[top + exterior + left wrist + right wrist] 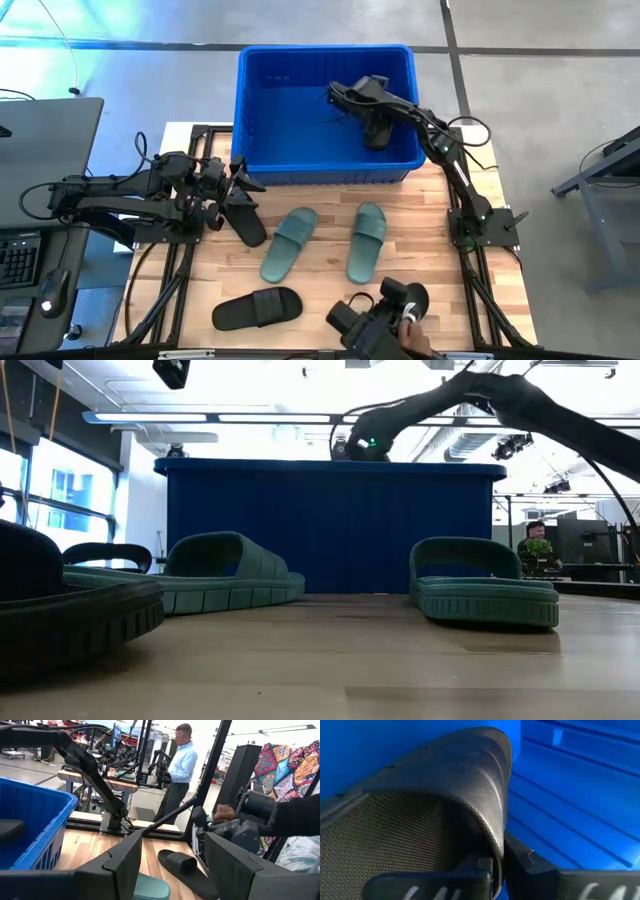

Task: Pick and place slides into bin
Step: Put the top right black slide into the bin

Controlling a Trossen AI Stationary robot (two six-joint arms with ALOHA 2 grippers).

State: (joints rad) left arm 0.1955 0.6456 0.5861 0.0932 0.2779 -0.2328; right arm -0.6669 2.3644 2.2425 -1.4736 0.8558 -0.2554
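Note:
The blue bin [325,160] stands at the table's far edge. My right gripper [368,108] reaches into the bin's right half and is shut on a black slide [378,133]. My left gripper [240,186] is open and empty at the table's left, held level well above another black slide [247,218] lying on the wood. Two green slides [290,243] [367,240] lie sole down mid-table. A black slide [257,308] lies near the front edge. Another black slide [410,298] lies at the front right beside a person's hand. My right gripper pinches the black slide's wide strap at its edge [496,851] between the two fingers [435,882]. The strap arches up from the fingers, inside the bin's walls. Whether the slide rests on the bin floor, I cannot tell.
A person's hand [412,335] holds a dark device [365,325] at the table's front edge, also seen in the left wrist view [225,812]. A person in a light shirt [181,765] stands beyond the table's right side. A desk with a keyboard [20,260] stands left.

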